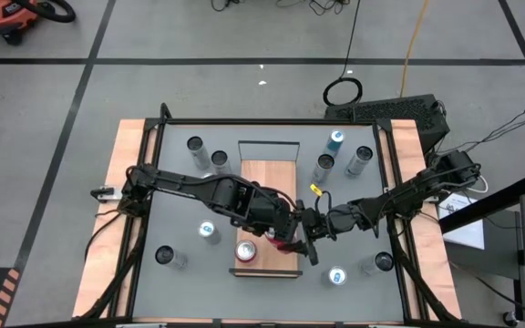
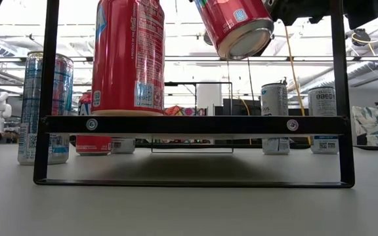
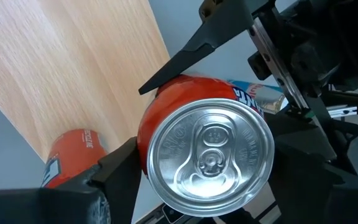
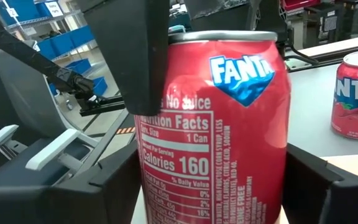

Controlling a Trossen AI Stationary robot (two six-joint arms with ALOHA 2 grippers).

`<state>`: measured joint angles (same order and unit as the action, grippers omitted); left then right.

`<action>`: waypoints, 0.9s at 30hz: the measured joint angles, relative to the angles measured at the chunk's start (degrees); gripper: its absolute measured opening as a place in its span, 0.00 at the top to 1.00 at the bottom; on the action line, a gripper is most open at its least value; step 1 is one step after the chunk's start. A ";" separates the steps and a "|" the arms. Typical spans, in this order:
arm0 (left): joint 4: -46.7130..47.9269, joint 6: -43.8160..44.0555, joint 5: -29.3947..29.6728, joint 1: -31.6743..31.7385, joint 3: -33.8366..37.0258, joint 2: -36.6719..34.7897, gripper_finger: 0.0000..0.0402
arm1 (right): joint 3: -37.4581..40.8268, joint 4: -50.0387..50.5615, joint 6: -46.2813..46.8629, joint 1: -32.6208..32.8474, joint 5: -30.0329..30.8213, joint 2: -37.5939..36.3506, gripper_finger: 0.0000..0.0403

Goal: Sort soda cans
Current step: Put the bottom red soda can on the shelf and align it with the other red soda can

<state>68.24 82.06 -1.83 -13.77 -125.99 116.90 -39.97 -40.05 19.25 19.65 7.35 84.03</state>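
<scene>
Both tools (image 1: 301, 232) clamped on tilted red can (image 2: 236, 25), above shelf (image 2: 192, 124)

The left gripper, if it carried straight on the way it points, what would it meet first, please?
The left gripper holds a tilted red can that the right gripper also grips. It points toward the right gripper's fingers, probably met first.

Held red can (image 2: 236, 26) cut by low view top edge; both pincers' tips hidden.

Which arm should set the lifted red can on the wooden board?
Probably left. Its end effector grips the lifted red can from above its top, over the wooden board, beside the standing red can. The right end effector clamps it sideways.
</scene>
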 joint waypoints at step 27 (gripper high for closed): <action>0.85 0.10 1.70 -2.50 0.00 0.12 0.30 | -0.09 20.19 9.59 0.69 -10.73 -8.29 0.09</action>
<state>69.09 82.16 -0.12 -16.28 -125.99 117.02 -40.05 -19.87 28.84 20.34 -3.38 75.74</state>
